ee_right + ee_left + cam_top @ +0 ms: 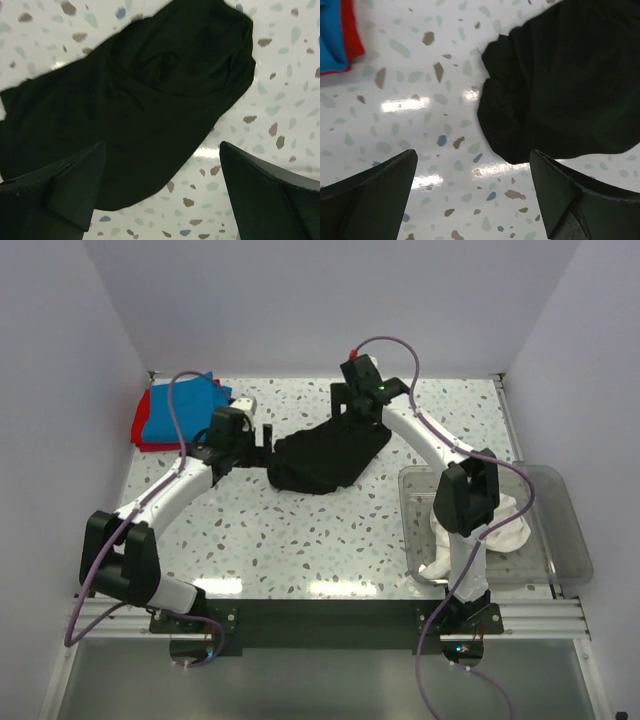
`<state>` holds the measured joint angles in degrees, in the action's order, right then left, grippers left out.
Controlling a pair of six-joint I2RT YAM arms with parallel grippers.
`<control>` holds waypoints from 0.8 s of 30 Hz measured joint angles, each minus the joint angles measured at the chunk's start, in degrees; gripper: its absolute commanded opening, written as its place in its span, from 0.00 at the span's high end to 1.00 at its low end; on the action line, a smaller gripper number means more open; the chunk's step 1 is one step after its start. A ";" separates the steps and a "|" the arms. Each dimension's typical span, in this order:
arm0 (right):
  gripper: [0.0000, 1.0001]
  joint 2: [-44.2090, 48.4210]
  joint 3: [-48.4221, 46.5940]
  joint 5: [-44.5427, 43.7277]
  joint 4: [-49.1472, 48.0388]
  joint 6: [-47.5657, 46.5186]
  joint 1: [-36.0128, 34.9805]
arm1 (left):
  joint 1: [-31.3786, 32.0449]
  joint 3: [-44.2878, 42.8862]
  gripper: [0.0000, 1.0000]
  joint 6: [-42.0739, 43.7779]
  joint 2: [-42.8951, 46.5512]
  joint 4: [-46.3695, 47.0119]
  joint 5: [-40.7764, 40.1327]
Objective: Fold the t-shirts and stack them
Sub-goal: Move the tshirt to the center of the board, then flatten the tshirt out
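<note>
Top view: one black t-shirt [325,458] lies crumpled at the centre of the speckled table [300,540]. One blue t-shirt [185,405] rests on one red t-shirt [140,432] at the far left corner. White t-shirts [512,525] lie in part of one clear plastic bin [572,540] at the right; their number cannot be determined. White walls [300,300] enclose the table. Left wrist view: the left gripper [475,195] has its fingers spread apart, empty, just beside the black t-shirt's [565,85] edge. Right wrist view: the right gripper [162,195] has its fingers spread apart, empty, above the black t-shirt [140,100].
</note>
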<state>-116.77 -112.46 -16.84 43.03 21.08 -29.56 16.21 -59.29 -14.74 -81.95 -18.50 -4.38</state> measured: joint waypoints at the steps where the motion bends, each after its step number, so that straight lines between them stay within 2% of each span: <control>1: 0.01 0.00 1.64 0.02 0.72 -0.02 0.00 | 1.11 0.20 0.00 -0.35 -0.79 0.07 0.20; 4: 0.02 0.00 4.52 0.46 1.25 0.37 0.00 | 3.63 1.29 0.00 -1.55 -4.15 0.74 1.42; 11: 0.05 -0.20 11.28 4.50 -0.28 3.17 0.72 | 4.20 1.55 0.01 -2.91 -14.53 3.82 4.28; 14: 0.08 -1.95 11.82 7.02 -1.53 3.82 1.75 | 4.20 1.53 0.09 -3.30 -17.53 5.73 5.73; 17: 0.12 -5.49 10.16 9.57 -3.13 4.24 2.99 | 4.20 0.83 0.24 -3.80 -18.82 7.06 6.67; 18: 0.14 -7.02 9.44 10.49 -3.74 4.44 3.41 | 4.20 0.57 0.33 -3.91 -19.06 7.56 6.86; 19: 0.15 -8.44 8.83 11.13 -4.39 4.72 3.80 | 4.20 0.46 0.38 -4.11 -19.26 8.11 7.17; 21: 0.26 -11.45 7.52 12.44 -4.94 5.20 4.33 | 4.20 0.37 0.50 -4.02 -19.63 8.79 7.63; 22: 0.26 -12.17 7.28 12.72 -5.11 5.40 4.61 | 4.20 0.37 0.54 -4.04 -19.78 9.11 7.96; 23: 0.35 -13.14 6.88 13.22 -5.09 5.57 4.83 | 4.20 0.37 0.59 -4.07 -19.98 9.44 8.44; 24: 0.41 -13.79 6.01 13.55 -4.70 5.62 4.94 | 4.20 0.37 0.74 -4.20 -20.15 9.79 8.81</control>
<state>-130.56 -106.45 -3.29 38.33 26.70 -24.62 20.40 -58.92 -18.94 -102.10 -8.71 4.43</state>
